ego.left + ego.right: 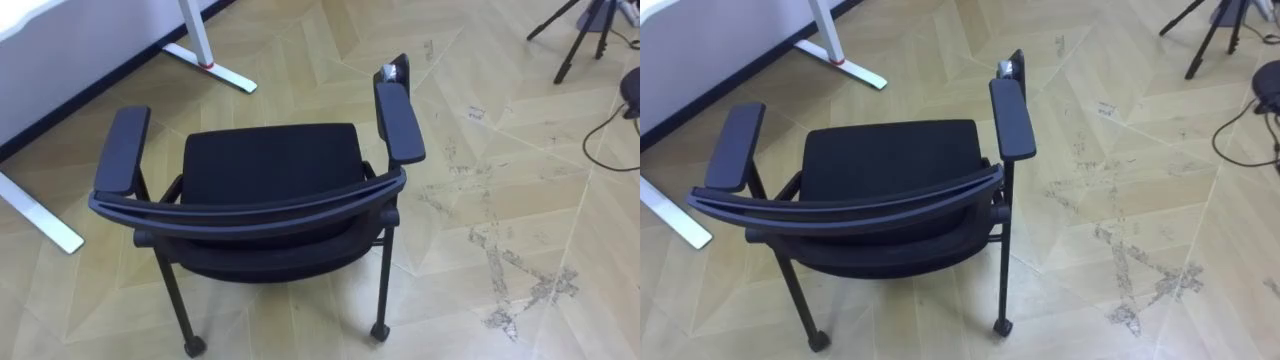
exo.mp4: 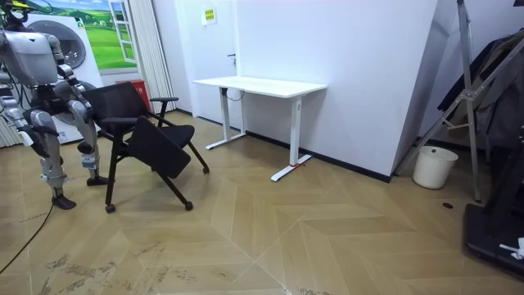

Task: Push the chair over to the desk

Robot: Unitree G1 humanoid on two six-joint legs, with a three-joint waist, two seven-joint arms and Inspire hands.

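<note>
A black chair (image 1: 270, 165) on small castors stands right in front of me, seen from behind and above. Its curved backrest (image 1: 250, 207) is nearest, and the seat and both padded armrests point away from me. In the room view I stand upright behind the chair (image 2: 143, 135) at the room view's left. My left hand (image 2: 80, 105) is up by the backrest, and my right hand (image 2: 24, 135) hangs at my side.
A white desk stands ahead on the left, its foot (image 1: 215, 72) just beyond the chair and another foot (image 1: 45, 222) beside it. A tripod (image 1: 585, 35) and a cable (image 1: 610, 130) lie far right. Scuffed wooden floor stretches to the right. A white bucket (image 2: 434, 166) stands by the wall.
</note>
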